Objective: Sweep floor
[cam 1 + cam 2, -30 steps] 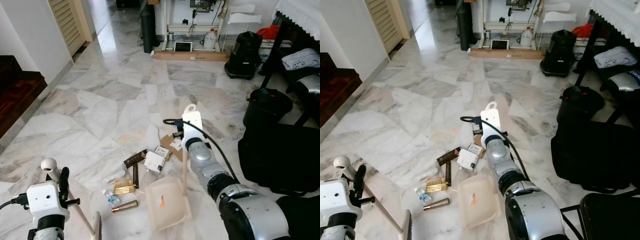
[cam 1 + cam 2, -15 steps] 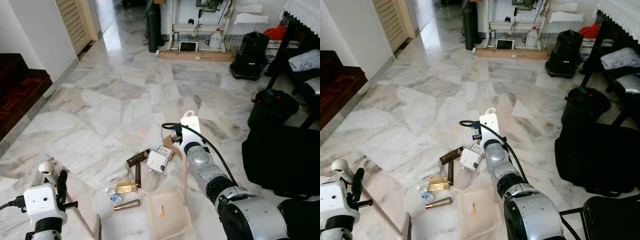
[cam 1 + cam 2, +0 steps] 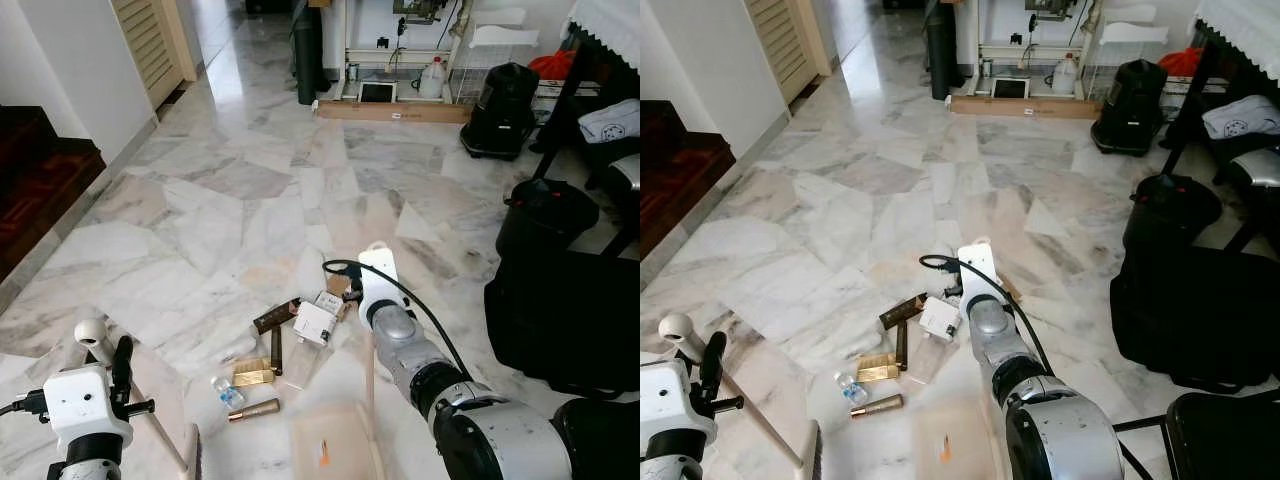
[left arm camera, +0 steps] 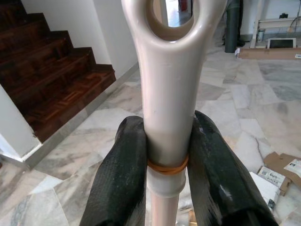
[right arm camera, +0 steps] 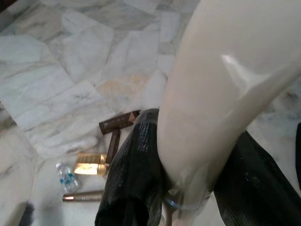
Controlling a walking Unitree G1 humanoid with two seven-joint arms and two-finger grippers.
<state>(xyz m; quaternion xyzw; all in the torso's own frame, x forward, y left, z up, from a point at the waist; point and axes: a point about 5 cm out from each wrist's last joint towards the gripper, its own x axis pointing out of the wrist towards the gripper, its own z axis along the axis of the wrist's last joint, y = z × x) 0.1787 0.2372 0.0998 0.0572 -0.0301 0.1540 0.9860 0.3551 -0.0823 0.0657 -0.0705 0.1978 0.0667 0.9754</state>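
The left pincer [image 4: 167, 188] is clamped on the cream broom handle [image 4: 168, 99] just under its looped end, low at 8 o'clock in the head view, and the right pincer [image 5: 188, 179] grips the pale dustpan handle [image 5: 221, 94] near the centre. The litter lies on the marble floor [image 3: 200, 230] at about 7 o'clock from the right wrist: a brown box [image 3: 272, 316], a white carton [image 3: 311, 323], a gold packet [image 3: 252, 374], a small bottle [image 3: 226, 392] and a bronze tube [image 3: 252, 410]. The dustpan [image 3: 335, 452] sits at 6 o'clock, just beside this heap.
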